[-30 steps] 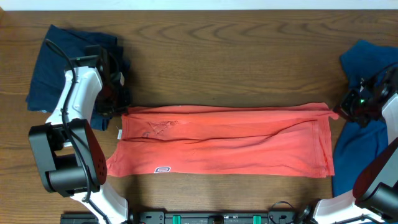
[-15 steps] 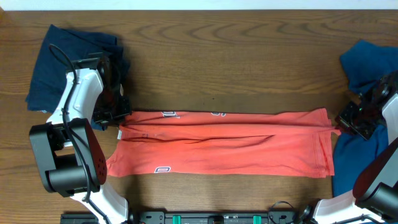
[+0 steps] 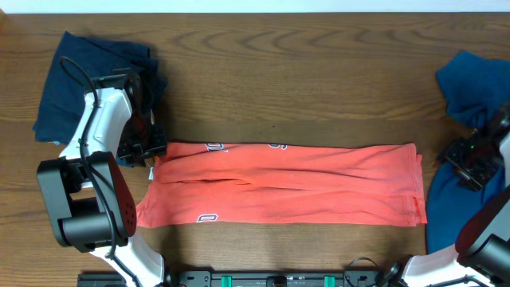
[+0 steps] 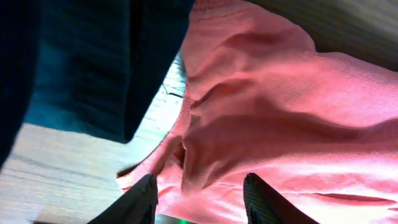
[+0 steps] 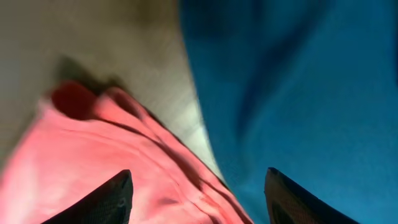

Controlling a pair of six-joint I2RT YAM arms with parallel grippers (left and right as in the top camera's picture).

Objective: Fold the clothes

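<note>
A coral-red garment point(image 3: 287, 185) lies as a long folded band across the table's front half. My left gripper point(image 3: 151, 149) stands open at its far left corner. In the left wrist view the gripper point(image 4: 202, 200) has both dark fingers point(image 4: 142, 202) spread over rumpled red cloth point(image 4: 267, 118), gripping nothing. My right gripper point(image 3: 462, 157) hangs open just off the band's right end, over blue fabric. In the right wrist view that gripper point(image 5: 199, 198) has its jaws wide apart, with the red edge point(image 5: 118, 155) to the left and blue cloth point(image 5: 298, 81) to the right.
A dark navy garment point(image 3: 84, 80) lies bunched at the back left, under my left arm. Another blue garment point(image 3: 472, 80) is piled at the right edge and trails down to the front point(image 3: 445, 219). Bare wooden table point(image 3: 295, 80) runs behind the red band.
The garment's far edge came forward and folded over. Both grippers, shut on its far corners before, have opened and let go. The right one drew off to the right.
</note>
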